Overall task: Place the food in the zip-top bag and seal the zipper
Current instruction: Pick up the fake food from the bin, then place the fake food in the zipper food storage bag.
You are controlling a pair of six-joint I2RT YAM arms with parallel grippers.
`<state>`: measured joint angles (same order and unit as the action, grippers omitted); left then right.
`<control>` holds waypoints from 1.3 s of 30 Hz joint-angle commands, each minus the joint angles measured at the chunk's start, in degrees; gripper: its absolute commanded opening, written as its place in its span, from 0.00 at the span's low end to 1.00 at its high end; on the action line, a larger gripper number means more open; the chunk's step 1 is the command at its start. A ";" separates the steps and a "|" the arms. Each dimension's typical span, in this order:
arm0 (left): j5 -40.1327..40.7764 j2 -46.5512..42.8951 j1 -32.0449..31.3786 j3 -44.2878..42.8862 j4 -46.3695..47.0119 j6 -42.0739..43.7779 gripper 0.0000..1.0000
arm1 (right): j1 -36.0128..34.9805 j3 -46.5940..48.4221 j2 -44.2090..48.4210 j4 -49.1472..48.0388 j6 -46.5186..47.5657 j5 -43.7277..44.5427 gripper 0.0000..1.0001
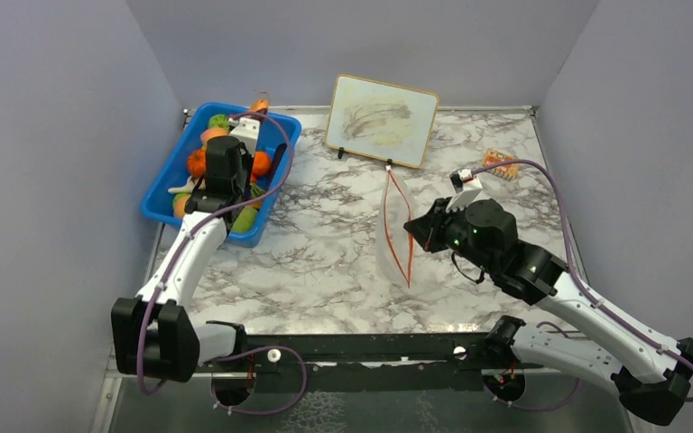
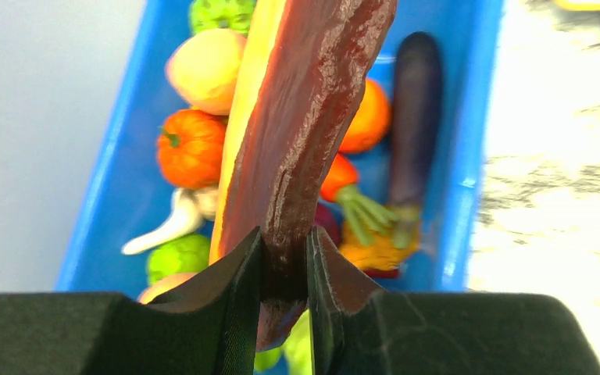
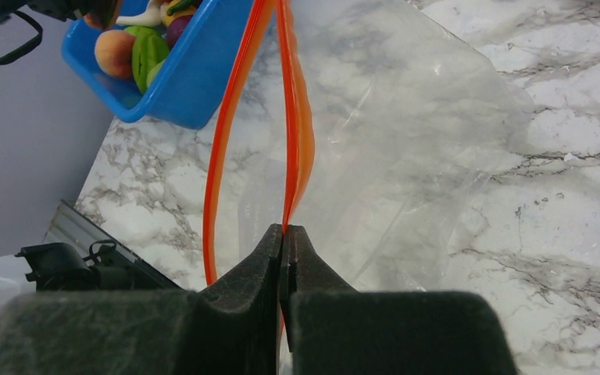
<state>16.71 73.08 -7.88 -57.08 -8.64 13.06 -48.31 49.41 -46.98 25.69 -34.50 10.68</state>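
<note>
My left gripper (image 2: 285, 238) is shut on the lower end of the reddish-brown meat slice (image 2: 305, 109), which stands on edge above the blue bin (image 2: 457, 156). Under it lie more food pieces: an orange (image 2: 191, 147), a peach (image 2: 205, 69), a carrot (image 2: 344, 183), a purple eggplant (image 2: 416, 101) and a green pepper (image 2: 178, 256). The clear zip-top bag (image 1: 395, 244) hangs over mid-table with its mouth gaping. My right gripper (image 3: 285, 230) is shut on one side of the orange-red zipper (image 3: 295, 117) and holds it apart from the other strip.
The blue bin (image 1: 167, 194) sits at the back left by the wall. A framed board (image 1: 382, 119) stands on feet at the back centre. A small orange packet (image 1: 502, 163) lies at the back right. Grey walls close in three sides.
</note>
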 commanded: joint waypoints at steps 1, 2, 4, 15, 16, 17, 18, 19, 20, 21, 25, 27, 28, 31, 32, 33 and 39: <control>-15.11 -6.99 0.09 2.48 0.88 -12.50 0.00 | -0.28 0.90 -0.91 -1.94 -1.91 -0.07 0.01; -17.29 -7.74 0.07 2.39 0.46 -14.20 0.00 | -0.29 0.87 -1.47 -2.22 -2.19 -0.46 0.01; -21.64 -8.98 0.08 2.04 -0.41 -16.91 0.00 | -0.29 0.91 -2.57 -2.91 -2.32 -0.70 0.01; -49.08 -19.59 0.02 7.66 9.86 -37.10 0.00 | -0.29 3.47 -8.79 -6.59 -8.22 4.11 0.01; -51.71 -20.89 0.04 8.89 13.04 -39.66 0.00 | -0.29 3.30 -9.40 -7.36 -9.64 3.58 0.01; -53.47 -21.97 -0.14 10.15 16.20 -42.19 0.00 | -0.24 3.18 -9.99 -8.16 -10.99 3.11 0.01; -55.53 -22.65 -0.53 10.92 19.31 -43.88 0.00 | -0.28 3.08 -10.71 -8.94 -12.12 2.58 0.01; -57.04 -22.90 -1.20 11.06 21.24 -45.02 0.00 | -0.29 3.00 -11.42 -9.78 -13.12 2.14 0.01; -57.72 -22.89 -2.14 10.88 22.73 -45.92 0.00 | -0.29 2.98 -12.13 -10.60 -13.84 1.49 0.01; -57.83 -22.70 -3.20 10.90 24.13 -46.99 0.00 | -0.28 3.02 -12.89 -11.45 -14.29 0.83 0.01; -55.27 -22.26 -7.81 10.93 29.45 -51.19 0.00 | -0.28 3.15 -14.78 -14.07 -14.44 -0.15 0.01; -51.79 -22.19 -10.31 10.76 30.82 -53.88 0.00 | -0.29 2.95 -15.10 -14.16 -16.38 1.54 0.01; -50.26 -22.19 -11.63 10.83 31.81 -54.62 0.00 | -0.29 2.73 -14.92 -14.62 -17.24 2.17 0.01; -45.47 -21.79 -16.02 12.15 37.92 -58.46 0.00 | -0.24 1.98 -15.31 -17.20 -19.08 2.73 0.01; -44.68 -21.17 -17.21 12.21 39.64 -59.25 0.00 | -0.28 2.26 -15.56 -17.47 -19.43 2.82 0.01; -44.11 -20.18 -18.22 11.77 40.49 -59.67 0.00 | -0.27 2.53 -15.80 -17.81 -19.61 2.73 0.01; -39.40 -15.71 -23.72 10.03 43.77 -62.44 0.00 | -0.29 1.57 -14.97 -20.46 -22.13 2.56 0.01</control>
<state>-28.97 55.40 -28.40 -45.60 28.16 -45.32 -48.31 51.27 -62.48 9.52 -53.45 11.94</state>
